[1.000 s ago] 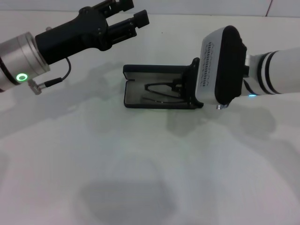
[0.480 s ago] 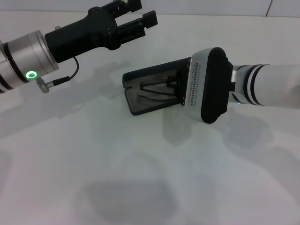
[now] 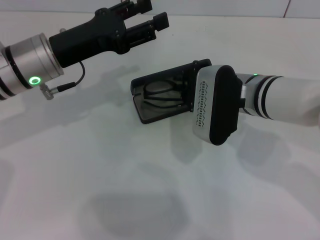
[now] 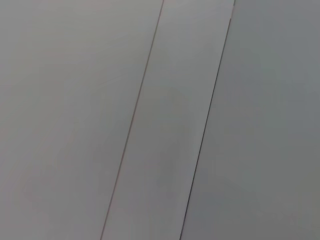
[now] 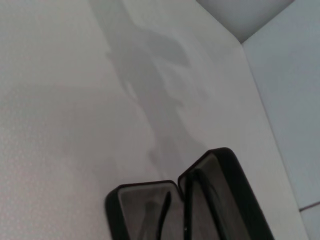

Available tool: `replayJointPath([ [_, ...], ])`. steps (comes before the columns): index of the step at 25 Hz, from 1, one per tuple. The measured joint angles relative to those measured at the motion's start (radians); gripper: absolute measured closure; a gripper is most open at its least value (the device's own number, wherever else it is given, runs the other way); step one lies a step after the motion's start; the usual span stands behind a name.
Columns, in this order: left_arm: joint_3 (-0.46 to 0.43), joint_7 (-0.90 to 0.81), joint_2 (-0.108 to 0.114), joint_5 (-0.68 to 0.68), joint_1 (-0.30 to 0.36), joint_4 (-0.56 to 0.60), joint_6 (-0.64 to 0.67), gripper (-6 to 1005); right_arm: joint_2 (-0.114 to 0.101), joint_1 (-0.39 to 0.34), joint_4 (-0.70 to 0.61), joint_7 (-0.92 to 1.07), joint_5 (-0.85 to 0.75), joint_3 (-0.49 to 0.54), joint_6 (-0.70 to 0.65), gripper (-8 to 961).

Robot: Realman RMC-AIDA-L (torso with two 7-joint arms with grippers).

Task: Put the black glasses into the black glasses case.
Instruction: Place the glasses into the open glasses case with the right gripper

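The black glasses case (image 3: 159, 116) lies open on the white table, turned at an angle, lid standing at the back. The black glasses (image 3: 162, 95) lie folded inside it on the grey lining. My right gripper (image 3: 192, 91) is at the case's right end, right against it, mostly hidden behind its own wrist. The right wrist view shows the open case (image 5: 220, 165) from close by, with the glasses (image 5: 165, 205) as thin dark lines inside. My left gripper (image 3: 146, 19) is open and empty, held above the table behind and left of the case.
The white table (image 3: 100, 190) stretches in front of the case. A pale wall (image 3: 200, 6) runs along the back edge. The left wrist view shows only grey panels (image 4: 165, 125) with seams.
The case has swung so that its right end now points farther back, together with my right gripper, whose arm has moved left and lower. The left gripper shifted a little right, then stayed.
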Motion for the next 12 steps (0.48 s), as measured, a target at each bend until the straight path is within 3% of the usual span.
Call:
replayJointPath([
  [12,0.000,0.001,0.001,-0.001,0.006,0.003,0.000,246,0.000,-0.001,0.020,-0.001,-0.032,-0.003,0.016,776],
])
